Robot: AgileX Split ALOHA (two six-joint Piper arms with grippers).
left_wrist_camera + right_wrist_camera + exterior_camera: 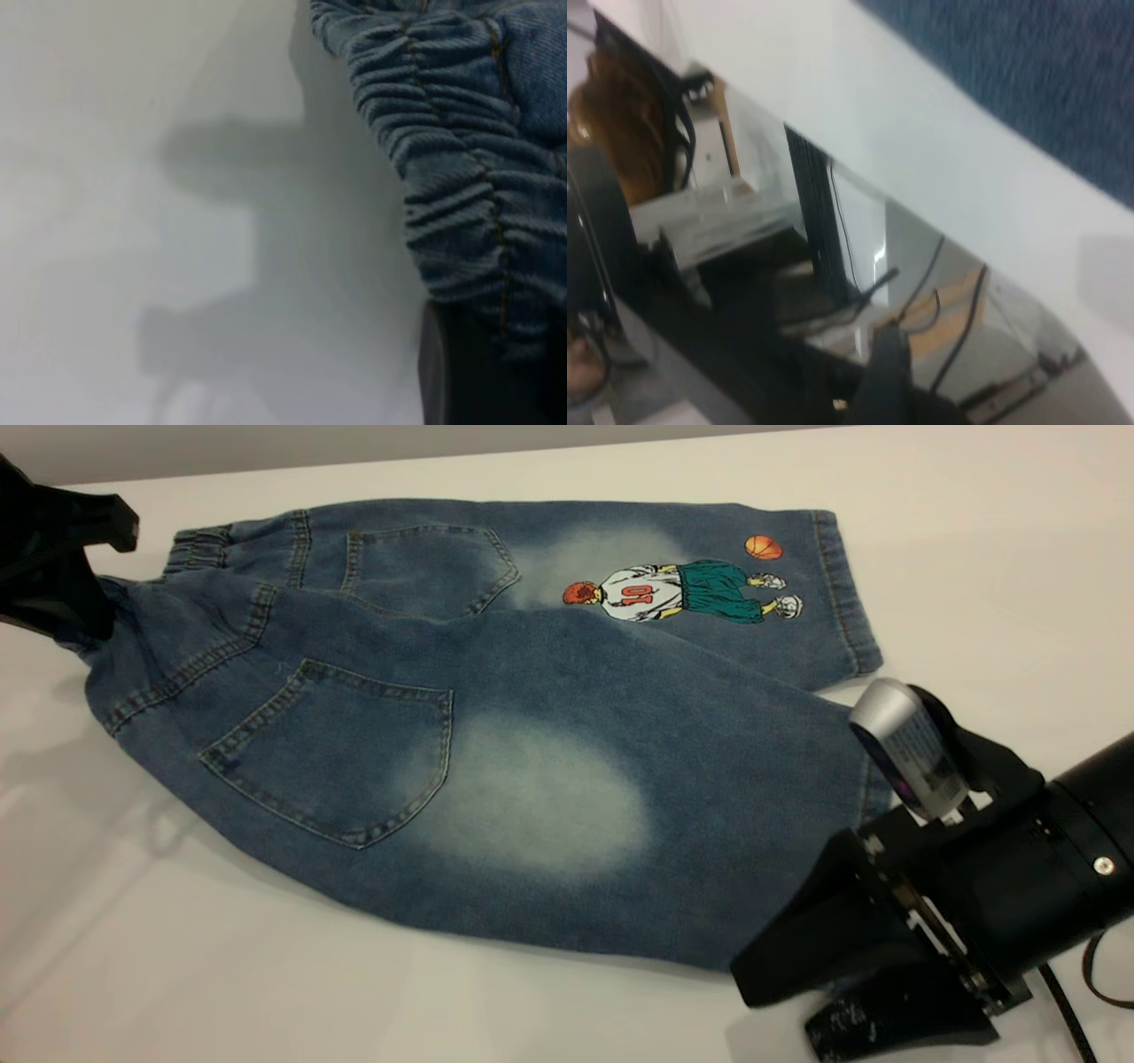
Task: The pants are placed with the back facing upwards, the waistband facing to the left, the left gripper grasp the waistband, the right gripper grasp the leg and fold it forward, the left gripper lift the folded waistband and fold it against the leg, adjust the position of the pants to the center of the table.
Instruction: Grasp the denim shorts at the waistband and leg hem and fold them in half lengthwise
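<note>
The blue denim pants [549, 682] lie back up on the white table [221, 974], with the waistband [199, 549] at the left. The leg [567, 815] with the pale oval lies nearer and overlaps the leg bearing the cartoon print [682, 589]. My left gripper [84, 615] is shut on the waistband's near corner and holds it a little off the table. The left wrist view shows the ruched waistband [443, 150] running into the dark jaws. My right gripper [824, 1001] hovers open just off the leg's hem, with nothing in it. One of its fingers [888, 376] shows in its wrist view.
The table's far edge [443, 456] runs behind the pants. The right wrist view looks past the table's edge [859, 168] to cables and furniture below. Bare tabletop lies in front of the pants and to their right.
</note>
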